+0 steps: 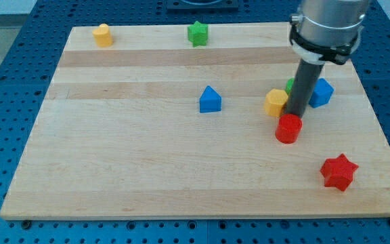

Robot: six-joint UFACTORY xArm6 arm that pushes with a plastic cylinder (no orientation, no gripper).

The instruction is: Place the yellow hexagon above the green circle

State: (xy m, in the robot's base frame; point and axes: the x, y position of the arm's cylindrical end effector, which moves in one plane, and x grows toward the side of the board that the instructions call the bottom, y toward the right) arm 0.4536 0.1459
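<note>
Toward the right edge of the pale wooden board [147, 163], whose planks show faint lengthwise grain and rest on a blue perforated base [5, 81], my tip [294, 114] comes down as a straight dark rod from a grey metal collar and ends in a tight cluster of blocks. Just to the view's left of my tip sits the yellow hexagon [275, 102], a squat, matte, faceted piece that looks to be touching or nearly touching the rod. Behind the rod, only a sliver of the green circle [290, 85] shows, so its shape can barely be made out; it lies just toward the view's top from the hexagon's right side. On the view's right of the rod stands a blue block [322, 92] with angular faces, partly hidden. Directly below my tip, toward the bottom edge, is a red cylinder [288, 129] with a smooth round top, close against the rod's end. Farther toward the bottom right corner lies a red star [338, 172], well apart from the cluster. Near the board's middle stands a blue house-shaped block [210, 99] with a peaked top. Along the top edge sit a green star [197, 32] and, near the top left corner, a second yellow block [102, 34] with rounded lobes. I have no jaws to hold anything; the rod only presses sideways.
</note>
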